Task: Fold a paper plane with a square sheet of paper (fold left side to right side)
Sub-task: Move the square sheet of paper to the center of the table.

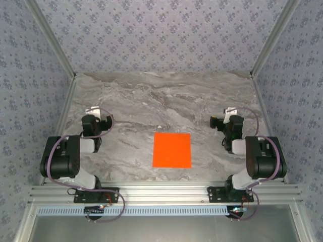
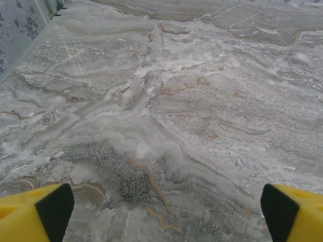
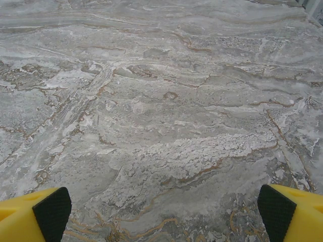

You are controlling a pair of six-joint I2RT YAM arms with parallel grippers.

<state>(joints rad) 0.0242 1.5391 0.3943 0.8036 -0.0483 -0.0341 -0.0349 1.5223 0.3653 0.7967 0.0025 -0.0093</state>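
Top external view: the orange sheet (image 1: pixel 172 149) lies flat and unfolded on the table (image 1: pixel 151 96). Left gripper (image 2: pixel 166 209) and right gripper (image 3: pixel 164 212) flank it, well apart, gaping wide and empty. Folding seems unstarted; next, its left edge needs lifting.

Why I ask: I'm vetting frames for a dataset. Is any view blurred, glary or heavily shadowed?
Top external: even, soft light, the square sheet of paper crisp-edged and free of glare, shadows faint. Left wrist: table sharp, with a pale sheen up the middle. Right wrist: marble veining sharp, no strong glare.
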